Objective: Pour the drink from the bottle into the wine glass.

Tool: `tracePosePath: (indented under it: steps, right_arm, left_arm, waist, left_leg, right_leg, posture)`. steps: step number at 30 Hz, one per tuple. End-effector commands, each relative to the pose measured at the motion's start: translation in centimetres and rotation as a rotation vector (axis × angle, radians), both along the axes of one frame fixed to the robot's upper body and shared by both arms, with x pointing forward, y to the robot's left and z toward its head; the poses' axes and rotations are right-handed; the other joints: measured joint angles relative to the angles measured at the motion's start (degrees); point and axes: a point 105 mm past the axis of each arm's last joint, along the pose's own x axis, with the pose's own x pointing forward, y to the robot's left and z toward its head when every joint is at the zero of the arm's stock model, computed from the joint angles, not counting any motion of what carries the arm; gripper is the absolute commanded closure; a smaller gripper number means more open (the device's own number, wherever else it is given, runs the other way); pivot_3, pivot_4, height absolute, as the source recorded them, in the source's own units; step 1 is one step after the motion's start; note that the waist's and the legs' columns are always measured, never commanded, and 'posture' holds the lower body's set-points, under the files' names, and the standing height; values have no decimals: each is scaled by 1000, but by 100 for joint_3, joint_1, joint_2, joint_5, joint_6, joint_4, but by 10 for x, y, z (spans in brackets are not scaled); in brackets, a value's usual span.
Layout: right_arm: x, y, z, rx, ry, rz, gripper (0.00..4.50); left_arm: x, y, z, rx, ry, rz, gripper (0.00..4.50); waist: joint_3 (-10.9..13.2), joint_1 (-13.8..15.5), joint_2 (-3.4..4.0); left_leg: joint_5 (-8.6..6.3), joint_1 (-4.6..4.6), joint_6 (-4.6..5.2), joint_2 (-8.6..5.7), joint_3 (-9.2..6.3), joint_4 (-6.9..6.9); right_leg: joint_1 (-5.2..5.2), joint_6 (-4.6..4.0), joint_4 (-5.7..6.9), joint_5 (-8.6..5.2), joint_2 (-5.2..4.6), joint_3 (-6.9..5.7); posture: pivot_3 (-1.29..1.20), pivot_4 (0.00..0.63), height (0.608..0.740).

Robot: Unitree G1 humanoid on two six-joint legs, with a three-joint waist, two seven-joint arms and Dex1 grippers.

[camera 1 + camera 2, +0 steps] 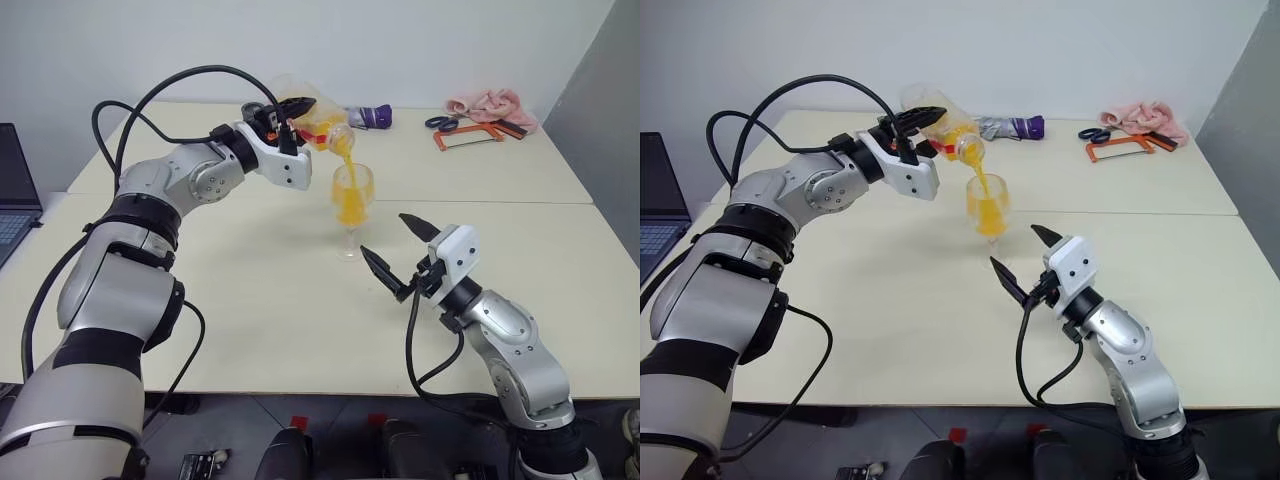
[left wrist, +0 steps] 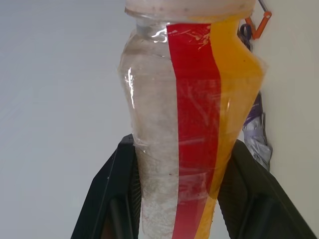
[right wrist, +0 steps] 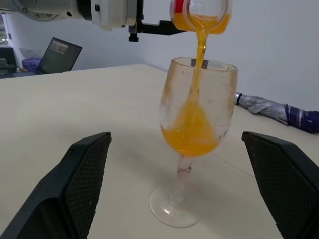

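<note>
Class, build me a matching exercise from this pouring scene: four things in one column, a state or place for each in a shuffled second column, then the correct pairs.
1. bottle
2. wine glass
3. right gripper
4. scissors

A. open, near the glass
B. lying at the table's far edge
C. tilted, held by the left gripper
D. upright, partly filled with drink

Pairs: 1-C, 2-D, 3-A, 4-B

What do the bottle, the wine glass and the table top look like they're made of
The bottle: probably thin clear plastic, since its wall creases and dents where the left gripper squeezes it; a glossy red strip runs down it. The wine glass: clear with sharp highlights, likely glass, though hard plastic is possible. The table: smooth matte cream surface, perhaps laminate.
</note>
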Motion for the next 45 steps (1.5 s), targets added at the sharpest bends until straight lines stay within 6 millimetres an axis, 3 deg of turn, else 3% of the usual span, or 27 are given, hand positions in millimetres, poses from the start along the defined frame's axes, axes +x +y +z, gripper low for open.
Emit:
tracePosePath:
  steps: [1,45]
  right_arm:
    - [-2,0,10,11,-43,-6,0]
    - [-4,5,7,24,-29,10,0]
  left_arm:
    - [-3,1,27,-19,-78,-5,2827]
    - [-3,-1,32,10,-109,-1,2827]
  waist:
    - [0,0,0]
    - [-1,-2,-1]
  left_leg:
    - [0,0,0,0,0,0]
    - [0,0,0,-1,8,9]
  right_leg:
    - [0,0,0,0,0,0]
    - [-17,0,37,0,-1,9]
  posture:
    - [0,150,740]
    - [0,150,740]
